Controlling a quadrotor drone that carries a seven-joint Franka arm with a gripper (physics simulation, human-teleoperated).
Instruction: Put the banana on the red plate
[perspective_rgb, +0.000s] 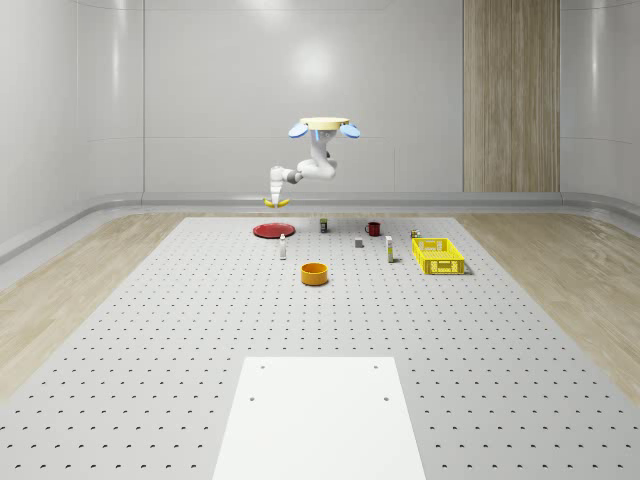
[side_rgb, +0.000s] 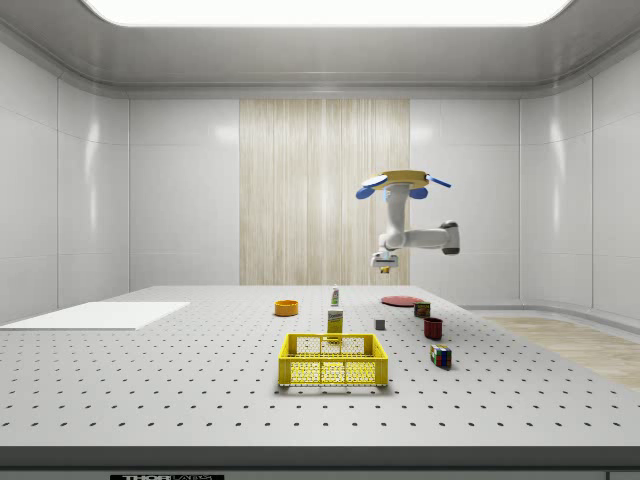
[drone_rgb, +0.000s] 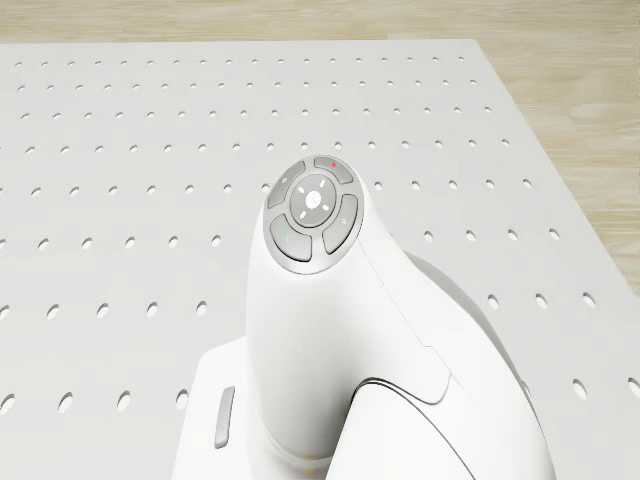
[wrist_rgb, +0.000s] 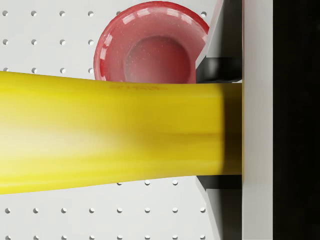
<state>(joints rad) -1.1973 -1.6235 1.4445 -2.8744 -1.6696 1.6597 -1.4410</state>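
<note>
I am hovering above the surface (perspective_rgb: 150, 330), my tool (perspective_rgb: 274, 197) clamping the banana (wrist_rgb: 110, 130) crosswise in the air above the red plate (wrist_rgb: 150, 45). It looks light, smooth and bruisable, so I am judging a gentle mid-body hold best.

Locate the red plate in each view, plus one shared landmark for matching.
Whole-scene view: red plate on the table's far side, below the gripper holding the banana.
Side view: red plate toward the side view's right, beneath the hovering drone.
Drone view: not seen.
Wrist view: red plate behind the banana.
Shared landmark: the banana.
</note>
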